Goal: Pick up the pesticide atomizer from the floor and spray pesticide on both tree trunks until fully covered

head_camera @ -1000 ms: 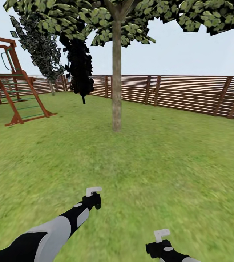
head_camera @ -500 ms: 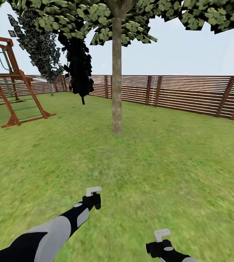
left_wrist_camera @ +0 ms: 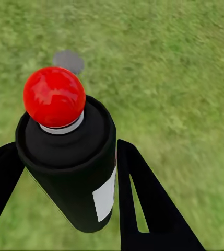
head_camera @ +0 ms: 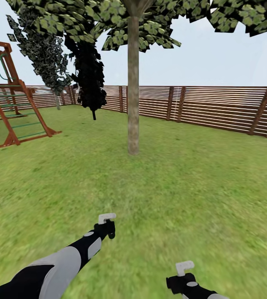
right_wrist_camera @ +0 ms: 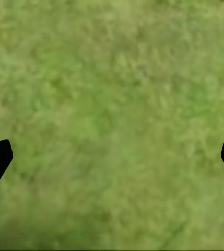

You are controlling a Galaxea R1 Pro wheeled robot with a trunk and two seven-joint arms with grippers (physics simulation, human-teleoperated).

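Atomizer: we grip the black spray bottle with red nozzle tip (left_wrist_camera: pixel 65 157) between left gripper (left_wrist_camera: pixel 65 183) fingers.
Right gripper (right_wrist_camera: pixel 112 157): spread wide, holding nothing.
Grey-brown tree trunk (head_camera: pixel 133 83): well ahead, unsprayed; spraying remains.

Camera carried slightly forward, playset (head_camera: pixel 15 112) displaced toward the left edge, tree trunk (head_camera: pixel 133 87) rendered marginally nearer

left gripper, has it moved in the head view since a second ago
No. The left gripper sits at the same spot in the frame. The playset slid left and the tree trunk base dropped slightly, so the camera moved with the robot.
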